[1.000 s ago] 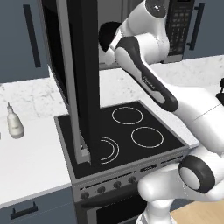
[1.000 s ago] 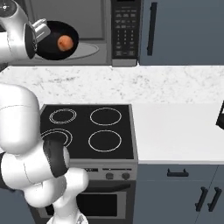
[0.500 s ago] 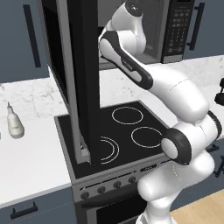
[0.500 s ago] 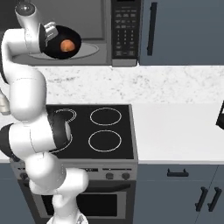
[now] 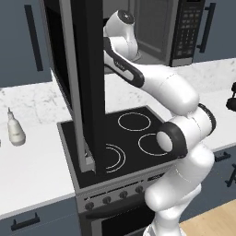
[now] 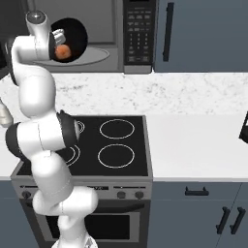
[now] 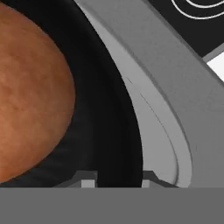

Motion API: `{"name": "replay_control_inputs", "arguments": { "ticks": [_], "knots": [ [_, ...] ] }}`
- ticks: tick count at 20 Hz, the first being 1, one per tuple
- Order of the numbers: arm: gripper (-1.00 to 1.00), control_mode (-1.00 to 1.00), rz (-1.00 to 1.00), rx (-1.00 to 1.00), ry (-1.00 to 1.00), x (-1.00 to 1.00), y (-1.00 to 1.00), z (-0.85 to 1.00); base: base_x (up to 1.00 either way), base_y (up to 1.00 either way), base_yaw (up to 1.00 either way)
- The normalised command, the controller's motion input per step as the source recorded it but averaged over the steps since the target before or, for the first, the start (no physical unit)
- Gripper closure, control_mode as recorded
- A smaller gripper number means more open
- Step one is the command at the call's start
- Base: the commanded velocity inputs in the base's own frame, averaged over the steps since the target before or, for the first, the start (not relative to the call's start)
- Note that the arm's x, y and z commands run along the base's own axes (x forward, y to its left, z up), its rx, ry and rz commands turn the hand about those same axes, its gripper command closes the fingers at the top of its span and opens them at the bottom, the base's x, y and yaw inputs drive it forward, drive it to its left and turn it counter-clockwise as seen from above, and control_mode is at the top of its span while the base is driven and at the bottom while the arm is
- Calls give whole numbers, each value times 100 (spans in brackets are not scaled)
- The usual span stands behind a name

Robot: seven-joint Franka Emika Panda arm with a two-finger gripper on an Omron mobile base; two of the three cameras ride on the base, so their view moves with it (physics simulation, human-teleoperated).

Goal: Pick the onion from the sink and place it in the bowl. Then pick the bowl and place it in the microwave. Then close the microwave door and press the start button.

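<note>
Ahead of your gripper (image 7: 115, 178) stands the microwave (image 6: 97, 29), its grey cavity open and the turntable (image 6: 92, 55) lying just beneath and beyond the fingertips. The microwave door (image 5: 85, 83) hangs wide open, well back and off to one side of the hand, over the cooktop (image 6: 116, 143) below.

The bowl (image 6: 72, 36) sits at the gripper itself, inside the cavity mouth over the turntable, tilted so its dark inside faces outward. In the hand view its black rim runs right between the two fingertips, one tip on each side of the wall. Whether the jaws are clamped on that rim or have begun to let go, you cannot tell from these pictures.

The onion (image 7: 30, 92) rests inside the bowl, just beyond the fingertips.

Judge the bowl stiff, light and smooth-walled: a rim pinch is the natural hold, but it may pivot. The onion is round and will likely roll if the bowl tips further, so level it before release.
</note>
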Motion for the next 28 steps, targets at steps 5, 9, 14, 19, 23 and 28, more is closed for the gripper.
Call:
{"name": "replay_control_inputs", "arguments": {
  "ticks": [5,9,14,19,23,28],
  "knots": [
    [-100,-100,16,0,-9,14,-33,0,0,0,0],
    [-100,-100,15,0,-15,-25,-50,-4,0,0,0],
    [-100,-100,11,0,-32,-83,-75,-11,0,0,0],
    [-100,-100,11,0,-39,-100,-75,-21,0,0,0],
    [-100,-100,12,-1,-32,-100,-53,-34,0,0,0],
    [-100,-100,19,-16,-4,-100,-16,-70,0,0,0]
  ]
}}
